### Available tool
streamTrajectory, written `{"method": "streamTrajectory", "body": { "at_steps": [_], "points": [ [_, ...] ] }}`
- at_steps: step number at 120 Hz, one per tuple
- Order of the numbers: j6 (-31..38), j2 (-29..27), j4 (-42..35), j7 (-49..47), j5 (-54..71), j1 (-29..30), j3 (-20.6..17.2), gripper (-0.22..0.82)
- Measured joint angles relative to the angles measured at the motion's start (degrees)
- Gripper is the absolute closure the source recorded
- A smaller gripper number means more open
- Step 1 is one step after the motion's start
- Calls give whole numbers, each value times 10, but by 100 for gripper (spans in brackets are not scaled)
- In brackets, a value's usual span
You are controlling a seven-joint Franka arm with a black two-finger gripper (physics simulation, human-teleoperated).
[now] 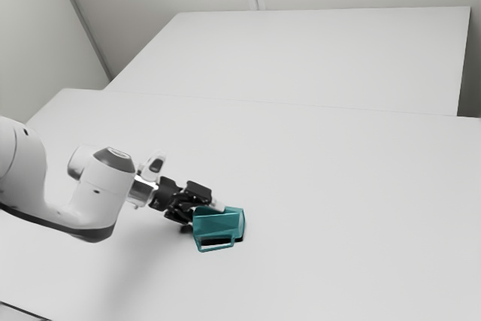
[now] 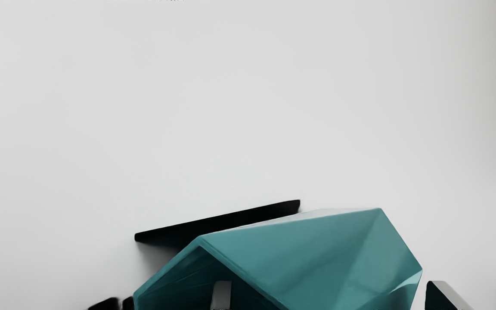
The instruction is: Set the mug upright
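In the exterior view, the teal, flat-sided mug [image 1: 218, 222] lies on its side on the smooth white table [image 1: 338, 178], so the upright pose that the task asks for is not there. What is left, as I judge it, is to turn the mug until its base is down and leave it standing free. Its open mouth faces the arm, towards the exterior view's left, and its base points towards the exterior view's right. The angular loop handle [image 1: 216, 244] juts from the mug's near side, low by the table. The black two-finger gripper [image 1: 203, 216] is at the mug's mouth, on the end of the white jointed arm [image 1: 101, 186].

In the wrist view, the claw is spread: one grey-faced finger [image 2: 221, 296] shows within the mug's mouth, the other [image 2: 444, 297] is outside the mug, just beside its wall with a slim gap. The wall is therefore between them but not pinched. The mug looks faceted, lighter on its outer faces and deep, shadowed teal inside. A flat black strip [image 2: 218, 224] lies alongside the mug; whether it is shadow or a solid thing, I cannot tell.
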Motion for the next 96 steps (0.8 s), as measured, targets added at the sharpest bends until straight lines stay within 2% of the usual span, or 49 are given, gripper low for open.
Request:
{"method": "streamTrajectory", "body": {
  "at_steps": [30, 47, 64, 96],
  "points": [
    [10, -5, 1, 13, -3, -1, 0, 50],
    [15, -9, 2, 14, -2, -1, 1, 62],
    [18, -11, 6, 14, -1, -1, 1, 69],
    [18, -29, 13, 19, -3, 2, -2, 75]
  ]
}}
